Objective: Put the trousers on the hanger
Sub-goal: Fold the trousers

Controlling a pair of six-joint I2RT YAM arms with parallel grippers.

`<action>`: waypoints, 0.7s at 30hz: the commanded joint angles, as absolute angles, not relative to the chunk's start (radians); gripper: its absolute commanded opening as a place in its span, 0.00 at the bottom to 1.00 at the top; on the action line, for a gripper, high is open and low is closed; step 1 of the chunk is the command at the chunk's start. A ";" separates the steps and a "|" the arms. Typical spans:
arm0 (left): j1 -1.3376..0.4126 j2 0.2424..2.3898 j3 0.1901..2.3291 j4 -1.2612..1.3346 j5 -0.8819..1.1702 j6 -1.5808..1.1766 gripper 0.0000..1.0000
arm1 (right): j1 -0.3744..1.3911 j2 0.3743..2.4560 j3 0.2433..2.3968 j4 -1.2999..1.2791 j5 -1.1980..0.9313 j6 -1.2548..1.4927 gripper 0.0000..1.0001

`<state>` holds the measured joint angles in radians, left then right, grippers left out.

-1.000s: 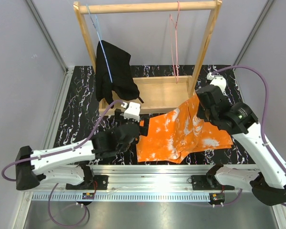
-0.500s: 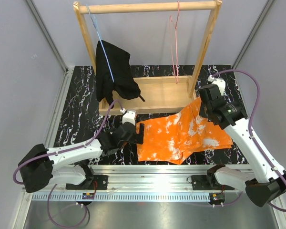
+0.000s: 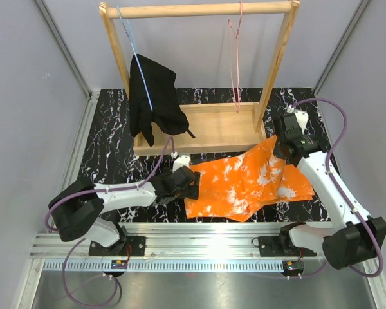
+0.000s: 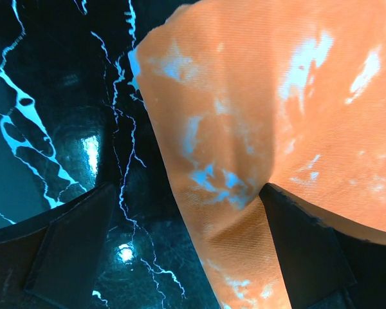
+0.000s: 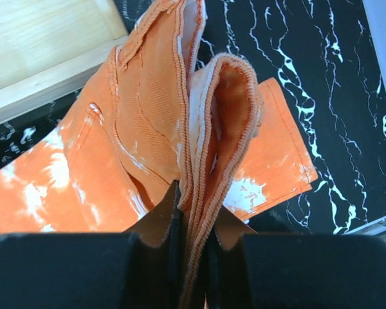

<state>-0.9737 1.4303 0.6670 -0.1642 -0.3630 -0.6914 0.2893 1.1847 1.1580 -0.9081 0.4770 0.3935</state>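
The orange, white-blotched trousers [image 3: 251, 180] lie folded on the black marbled table [image 3: 103, 154] in front of the wooden rack. My right gripper [image 3: 278, 145] is shut on their bunched waistband [image 5: 199, 154] and holds that corner lifted off the table. My left gripper [image 3: 192, 183] stands open and low at the trousers' left edge [image 4: 199, 187]; the cloth edge lies between its fingers [image 4: 71, 251]. The pink hanger [image 3: 235, 61] hangs bare from the rack's top bar, right of centre.
The wooden rack [image 3: 199, 9] has a tray base [image 3: 212, 129] just behind the trousers. A black garment [image 3: 153, 96] hangs on a light-blue hanger [image 3: 132, 45] at the rack's left. Grey walls close in both sides.
My left gripper has dropped low at the trousers' left edge. My right arm has swung so its gripper, still holding the waistband, sits a little further right.
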 commanded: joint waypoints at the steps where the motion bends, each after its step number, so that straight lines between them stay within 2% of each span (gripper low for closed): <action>1: -0.976 1.460 0.718 -0.192 -0.341 -0.729 0.98 | 0.255 1.226 1.151 -0.821 0.523 0.376 0.06; 6: -1.000 1.459 0.744 -0.210 -0.373 -0.730 0.98 | 0.203 1.310 1.141 -0.850 0.586 0.419 0.05; 11: -1.005 1.467 0.756 -0.236 -0.394 -0.727 0.98 | 0.155 1.348 1.117 -0.932 0.727 0.495 0.08; 16: -1.005 1.462 0.749 -0.236 -0.393 -0.736 0.98 | 0.088 1.339 1.112 -0.992 0.776 0.537 0.17; 17: -1.006 1.460 0.749 -0.236 -0.393 -0.736 0.98 | 0.078 1.335 1.114 -0.992 0.776 0.541 0.35; 19: -1.005 1.456 0.747 -0.241 -0.396 -0.738 0.98 | 0.069 1.319 1.115 -1.012 0.790 0.548 0.50; 20: -1.006 1.453 0.746 -0.241 -0.402 -0.738 0.98 | 0.063 1.306 1.120 -1.023 0.801 0.561 0.71; 21: -1.006 1.448 0.744 -0.244 -0.403 -0.738 0.98 | 0.061 1.296 1.124 -1.044 0.808 0.564 0.85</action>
<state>-1.0016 1.4586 0.7189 -0.2367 -0.3752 -0.7322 0.0734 1.3529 1.1019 -0.9886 0.7059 0.5312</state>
